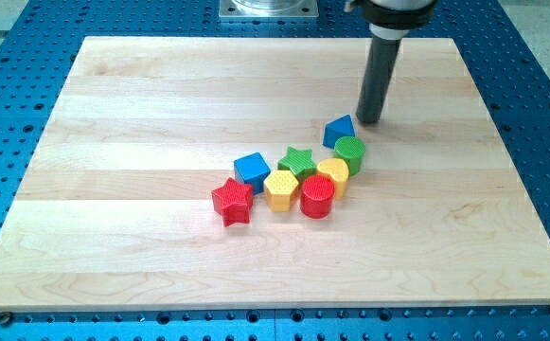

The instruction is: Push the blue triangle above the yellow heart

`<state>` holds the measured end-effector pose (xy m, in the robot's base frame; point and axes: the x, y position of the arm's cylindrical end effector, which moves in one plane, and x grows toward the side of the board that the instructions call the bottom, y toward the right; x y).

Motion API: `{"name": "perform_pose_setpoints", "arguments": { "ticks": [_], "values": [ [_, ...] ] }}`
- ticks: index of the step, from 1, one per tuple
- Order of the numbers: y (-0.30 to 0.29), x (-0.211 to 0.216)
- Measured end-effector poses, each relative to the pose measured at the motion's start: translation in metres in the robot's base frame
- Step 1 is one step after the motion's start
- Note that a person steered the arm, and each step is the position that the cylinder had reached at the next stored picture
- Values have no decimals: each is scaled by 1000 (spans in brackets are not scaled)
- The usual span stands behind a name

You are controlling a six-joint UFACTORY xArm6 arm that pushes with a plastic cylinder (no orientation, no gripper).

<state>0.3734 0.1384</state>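
The blue triangle point(338, 129) sits on the wooden board, right of centre. It touches the green round block point(349, 152) just below it. The yellow heart point(333, 174) lies below the green round block, touching it. My tip point(368, 120) rests on the board just to the right of the blue triangle and slightly above it, very close to its right edge. The rod rises straight up to the dark holder at the view's top.
A cluster lies left of the heart: a green star point(298, 160), a blue cube point(252, 170), a yellow hexagon point(280, 188), a red cylinder point(317, 196) and a red star point(233, 201). The wooden board point(114, 142) lies on a blue perforated table.
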Motion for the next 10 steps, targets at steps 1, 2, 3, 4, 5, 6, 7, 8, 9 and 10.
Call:
{"name": "perform_pose_setpoints", "arguments": {
  "ticks": [1, 2, 3, 4, 5, 6, 7, 8, 9, 10],
  "values": [
    [-17, 38],
    [-29, 50],
    [-21, 13],
    [-42, -7],
    [-54, 25],
    [-54, 37],
    [-49, 37],
    [-37, 38],
    [-37, 35],
    [-55, 31]
  ]
}}
